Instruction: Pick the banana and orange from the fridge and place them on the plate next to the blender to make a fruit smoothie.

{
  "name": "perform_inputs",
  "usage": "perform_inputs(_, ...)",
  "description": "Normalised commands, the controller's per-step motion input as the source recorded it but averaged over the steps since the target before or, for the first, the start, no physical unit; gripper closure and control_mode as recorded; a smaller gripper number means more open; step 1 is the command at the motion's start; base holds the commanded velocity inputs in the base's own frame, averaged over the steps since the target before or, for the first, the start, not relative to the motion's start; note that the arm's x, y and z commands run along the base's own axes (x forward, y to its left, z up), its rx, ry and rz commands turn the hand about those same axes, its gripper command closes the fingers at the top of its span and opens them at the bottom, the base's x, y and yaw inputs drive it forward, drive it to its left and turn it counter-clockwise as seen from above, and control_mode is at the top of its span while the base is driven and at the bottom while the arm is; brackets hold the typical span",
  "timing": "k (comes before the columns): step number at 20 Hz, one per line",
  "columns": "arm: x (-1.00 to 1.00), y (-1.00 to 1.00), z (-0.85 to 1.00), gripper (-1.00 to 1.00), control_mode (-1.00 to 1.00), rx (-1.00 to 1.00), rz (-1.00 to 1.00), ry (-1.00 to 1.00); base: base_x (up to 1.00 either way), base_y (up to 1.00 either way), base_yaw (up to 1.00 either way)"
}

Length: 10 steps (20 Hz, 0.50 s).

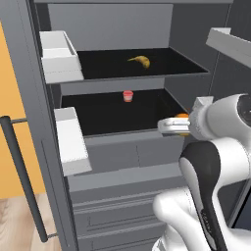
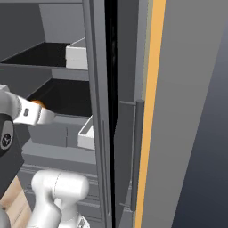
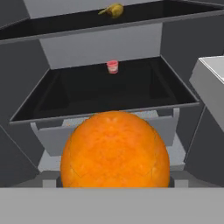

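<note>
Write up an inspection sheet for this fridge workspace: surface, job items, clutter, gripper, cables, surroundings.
Surface: black fridge shelves, two levels, inside the open dark grey fridge.
Job's things: small curved yellow-brown banana lies on the upper shelf; round bright orange fruit sits close in front of the hand camera, forward of the lower shelf's front edge.
Clutter: small red-and-white cup upright on the lower shelf.
Grippers: two-finger gripper at the orange, jaws closed on its sides, gripping it.
Cables: nothing seen.
Surroundings: light grey door bins, black bar handle, lower drawers, wooden floor.
</note>
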Motion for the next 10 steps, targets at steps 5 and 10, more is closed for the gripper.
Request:
perform_inputs(5, 0.0, 0.0, 0.0, 1.0, 1.0, 0.0, 0.0, 0.0, -0.52, 0.0, -0.04)
perform_inputs(10, 0.0, 0.0, 0.0, 1.0, 1.0, 0.0, 0.0, 0.0, -0.77, 0.08, -0.34)
